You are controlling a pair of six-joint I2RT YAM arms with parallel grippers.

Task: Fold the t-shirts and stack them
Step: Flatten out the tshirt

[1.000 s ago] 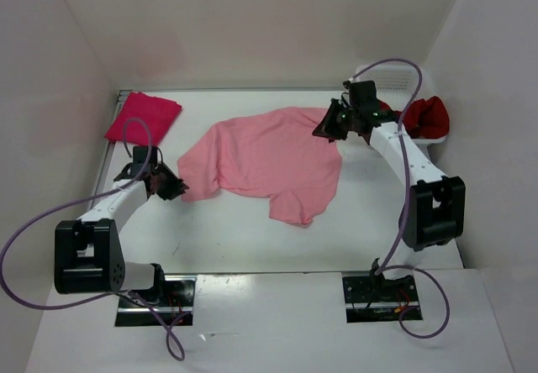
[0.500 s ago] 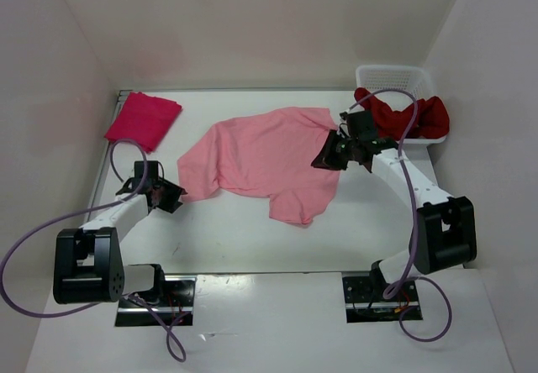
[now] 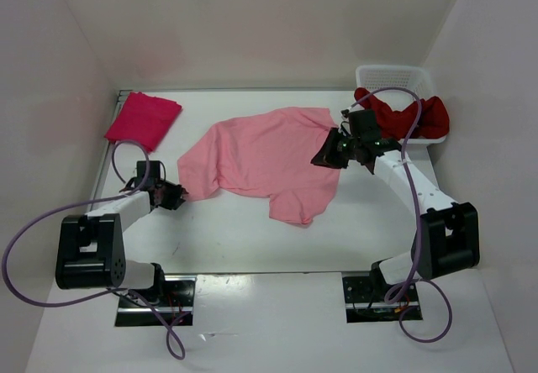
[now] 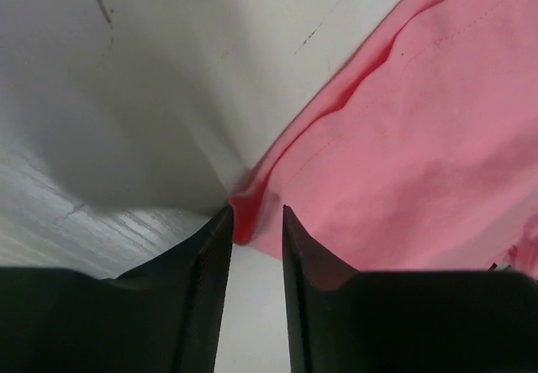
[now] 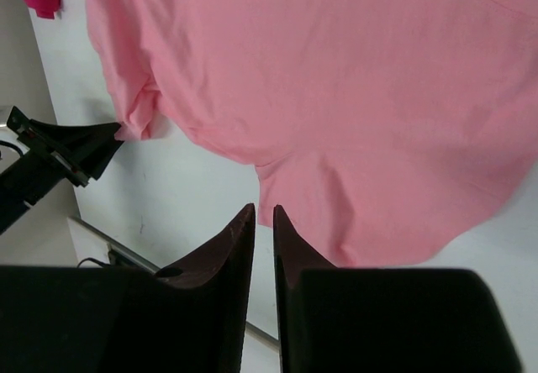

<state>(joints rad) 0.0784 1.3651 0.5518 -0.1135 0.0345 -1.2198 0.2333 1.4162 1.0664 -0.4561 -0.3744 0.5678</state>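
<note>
Beside the left hand (image 4: 256, 213), the light pink t-shirt (image 3: 265, 159) is soft matt cloth, wrinkled, with a stitched hem. The desk (image 3: 218, 230) under it looks smooth, white and faintly scuffed. Both hands' fingers (image 4: 206, 272) are dark matt plastic. Near the right hand (image 5: 263, 213), a white plastic mesh basket (image 3: 391, 77) holds the dark red t-shirt (image 3: 424, 117), also matt cloth.

**A pale box around my bench**

I work inside a plain enclosure. The back wall (image 3: 252, 28), left wall (image 3: 50, 96) and right wall (image 3: 492, 62) are bare pale panels with a faint pink cast. Under me lies a white table (image 3: 235, 234), edged at its far side by a thin metal strip (image 3: 235, 90). Up close, its surface shows thin dark scuffs (image 4: 101, 3) and a soft grey shadow (image 4: 126, 138). Nearer, a glossy white ledge (image 3: 269, 323) catches the soft, even light.
</note>
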